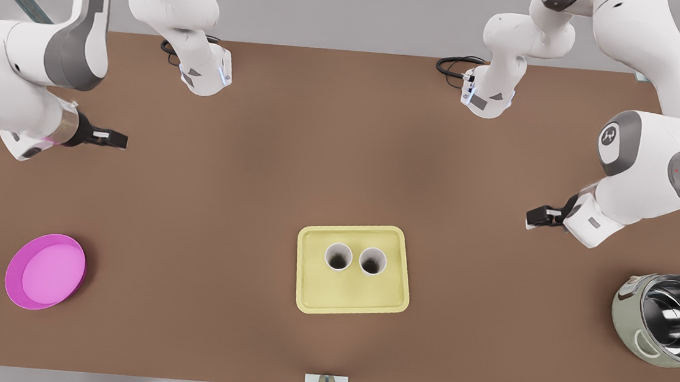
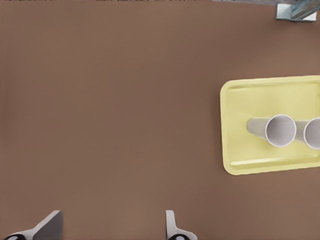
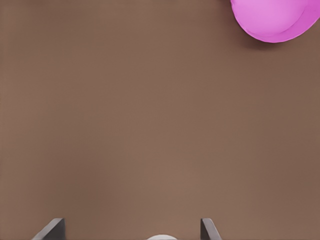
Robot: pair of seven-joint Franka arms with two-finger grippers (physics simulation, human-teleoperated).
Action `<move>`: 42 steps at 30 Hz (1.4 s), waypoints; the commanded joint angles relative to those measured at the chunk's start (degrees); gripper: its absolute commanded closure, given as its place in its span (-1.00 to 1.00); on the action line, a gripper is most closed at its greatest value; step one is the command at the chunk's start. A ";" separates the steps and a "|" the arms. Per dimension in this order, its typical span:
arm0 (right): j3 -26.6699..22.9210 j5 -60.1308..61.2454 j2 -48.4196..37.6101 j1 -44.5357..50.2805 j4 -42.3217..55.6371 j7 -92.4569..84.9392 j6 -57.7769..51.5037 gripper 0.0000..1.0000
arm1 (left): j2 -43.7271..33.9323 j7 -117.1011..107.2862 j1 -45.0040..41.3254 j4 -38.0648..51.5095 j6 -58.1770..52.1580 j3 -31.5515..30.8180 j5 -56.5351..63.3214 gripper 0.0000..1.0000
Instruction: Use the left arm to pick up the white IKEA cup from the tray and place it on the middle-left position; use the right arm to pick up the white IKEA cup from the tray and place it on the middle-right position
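On the tray [image 1: 349, 293], mid counter [image 1: 222, 205], the left cup [image 1: 338, 257] lies nearer the left gripper [image 1: 117, 138], the right cup [image 1: 372, 261] nearer the right gripper [image 1: 530, 219] — both well apart from them (jaws spread, empty).

pink dish [image 3: 272, 20] cropped by frame edge, second cup [image 2: 313, 133] cut off

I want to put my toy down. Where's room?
Bare brown tabletop between round pink dish and pale yellow tray, and between tray and steel pot. Two white cups crowd the tray's half nearest the arms. Left gripper and right gripper hover over the sides.
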 commanded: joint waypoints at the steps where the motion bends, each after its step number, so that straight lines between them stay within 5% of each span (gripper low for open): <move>1: -0.31 0.43 0.53 -1.18 -0.14 -8.04 12.39 -1.00 | -0.23 -0.29 -0.02 -0.23 1.72 0.00 0.14 -1.00; 5: -0.22 0.25 0.97 -1.01 -0.14 -8.04 12.57 -1.00 | -0.05 -0.29 -0.73 -0.22 0.85 -0.35 -0.21 -1.00; 12: 1.36 -0.27 19.07 22.37 6.01 13.75 27.86 -1.00 | -0.31 -0.64 -1.78 -1.98 0.58 -0.27 1.98 -1.00; 20: 1.27 -0.36 38.15 34.68 15.24 36.70 44.03 -1.00 | -0.49 -0.29 -1.52 -1.81 0.49 0.09 2.07 -1.00; 42: 1.19 -0.27 46.06 36.35 22.10 36.35 51.15 -1.00 | -0.75 -0.21 -1.34 -1.89 -0.12 0.17 2.25 -1.00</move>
